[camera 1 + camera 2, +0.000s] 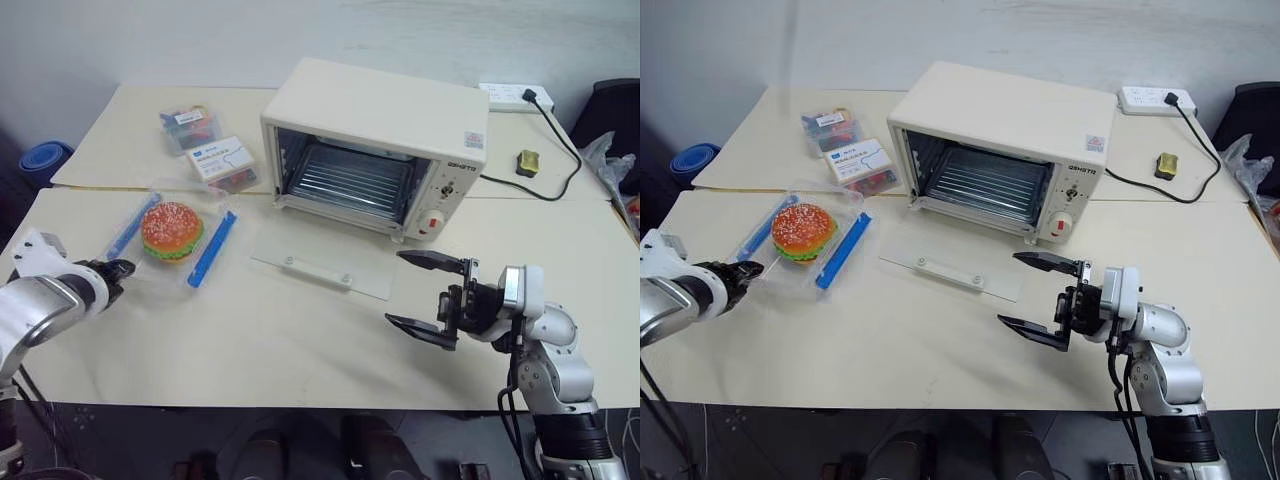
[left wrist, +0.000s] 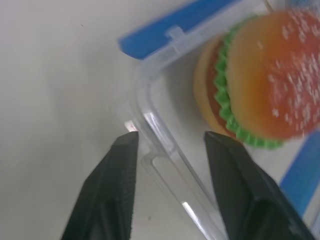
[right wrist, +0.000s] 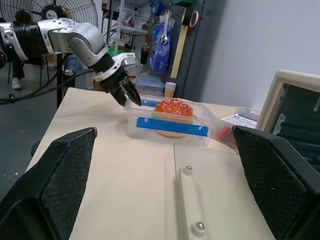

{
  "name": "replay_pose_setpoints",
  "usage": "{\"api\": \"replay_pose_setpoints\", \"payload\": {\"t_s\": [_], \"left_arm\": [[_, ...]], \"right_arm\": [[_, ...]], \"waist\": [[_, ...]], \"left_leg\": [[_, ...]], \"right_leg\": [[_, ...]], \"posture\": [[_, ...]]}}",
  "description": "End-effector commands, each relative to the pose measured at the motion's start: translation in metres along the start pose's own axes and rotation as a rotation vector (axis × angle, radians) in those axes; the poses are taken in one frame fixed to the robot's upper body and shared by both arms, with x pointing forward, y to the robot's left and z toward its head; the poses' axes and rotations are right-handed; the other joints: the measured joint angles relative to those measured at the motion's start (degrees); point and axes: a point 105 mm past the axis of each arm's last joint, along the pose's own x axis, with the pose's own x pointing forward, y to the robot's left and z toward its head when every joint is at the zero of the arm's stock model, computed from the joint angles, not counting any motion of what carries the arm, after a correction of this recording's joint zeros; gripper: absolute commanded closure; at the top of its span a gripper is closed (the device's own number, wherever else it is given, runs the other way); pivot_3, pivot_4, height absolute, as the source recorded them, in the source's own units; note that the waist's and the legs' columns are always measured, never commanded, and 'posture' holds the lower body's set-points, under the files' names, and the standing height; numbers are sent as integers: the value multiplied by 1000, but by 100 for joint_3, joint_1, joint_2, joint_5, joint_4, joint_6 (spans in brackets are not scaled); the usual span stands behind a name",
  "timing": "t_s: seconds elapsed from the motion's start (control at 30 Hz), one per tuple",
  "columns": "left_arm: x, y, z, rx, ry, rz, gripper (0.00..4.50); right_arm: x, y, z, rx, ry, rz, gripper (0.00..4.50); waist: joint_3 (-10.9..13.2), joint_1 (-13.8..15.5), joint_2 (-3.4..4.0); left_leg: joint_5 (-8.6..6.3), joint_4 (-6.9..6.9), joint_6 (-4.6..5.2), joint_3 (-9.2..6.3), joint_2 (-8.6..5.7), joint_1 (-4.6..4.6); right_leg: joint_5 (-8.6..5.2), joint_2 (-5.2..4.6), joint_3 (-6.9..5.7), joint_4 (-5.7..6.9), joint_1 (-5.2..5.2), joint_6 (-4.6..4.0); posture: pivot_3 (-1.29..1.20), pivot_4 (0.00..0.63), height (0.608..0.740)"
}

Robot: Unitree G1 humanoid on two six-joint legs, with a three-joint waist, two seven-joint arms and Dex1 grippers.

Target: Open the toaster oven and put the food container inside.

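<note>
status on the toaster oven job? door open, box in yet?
Done: the toaster oven door lies flat open on the table, rack bare. In hand: the left gripper straddles the near wall of the food container, fingers not visibly clamped. The right gripper waits open by the door. Left: lift the container and set it inside.

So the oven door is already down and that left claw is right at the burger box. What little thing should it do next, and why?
Probably close the left gripper on the near wall of the food container. Its fingers straddle that clear wall, one outside and one inside, with a gap on each side. The toaster oven already stands open, so a firm hold comes before lifting.
</note>
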Motion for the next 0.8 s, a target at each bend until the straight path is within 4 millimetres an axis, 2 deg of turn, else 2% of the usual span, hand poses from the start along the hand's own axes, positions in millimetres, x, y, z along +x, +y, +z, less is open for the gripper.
{"api": "replay_pose_setpoints", "payload": {"t_s": [0.03, 0.13, 0.2, 0.23, 0.3, 0.37, 0.47, 0.53, 0.8], "left_arm": [[-6, 3, 13, 8, -24, -2, 3752], [-12, 6, 27, 34, -53, 10, 4269], [-17, 7, 40, 47, -89, 13, 4269], [-24, -2, 52, 88, -110, -15, 4269], [-42, -18, 69, 340, -129, -40, 4269], [-49, -27, 72, 436, -90, -76, 4269], [-50, -42, 66, 515, -14, -164, 4269], [-47, -53, 60, 572, 24, -209, 4269], [-2, -131, 25, 735, 160, -370, 4269]], "right_arm": [[-3, -1, 5, -33, -13, -10, 0], [-2, -1, 4, -33, -13, -8, 0], [-2, -1, 4, -31, -13, -8, 0], [-2, -2, 3, -30, -11, -8, 0], [-2, -4, 2, -30, -8, -15, 0], [-4, -5, 1, -33, 1, -24, 0], [-9, -8, -3, -35, 28, -39, 0], [-13, -10, -5, -37, 41, -53, 0], [-23, -7, -8, -40, 72, -103, 0]], "waist": [[0, 1, 0], [0, -1, -1], [0, -1, -1], [0, 2, -1], [19, 2, -39], [22, 4, -52], [28, 23, -1], [30, 21, 2], [31, 114, -8]], "left_leg": [[0, 0, 0, 0, 0, 0], [0, 0, -1, -2, 1, -1], [0, 0, -2, -1, 1, -2], [0, -1, -2, -1, 1, -2], [0, 0, -2, -3, 1, -5], [4, -2, -9, -5, 0, -12], [-1, -4, 7, 1, -24, -8], [0, -7, 12, 2, -34, -7], [7, 0, 3, -4, -36, -11]], "right_leg": [[0, 0, 0, -1, 0, 0], [0, 0, -1, 0, -1, 0], [0, 0, -1, 0, -3, -1], [0, 0, -1, 0, -3, -1], [-1, 0, -4, -1, -4, -2], [-4, 8, -10, 1, -11, -9], [-7, -13, -6, -7, -4, -4], [-11, -22, -4, -6, -4, 3], [-7, -13, -6, 10, -9, 10]], "posture": [[0, 150, 740], [0, 150, 740], [0, 150, 740], [0, 150, 740], [0, 150, 740], [0, 150, 740], [0, 150, 740], [0, 150, 740], [0, 150, 740]]}}
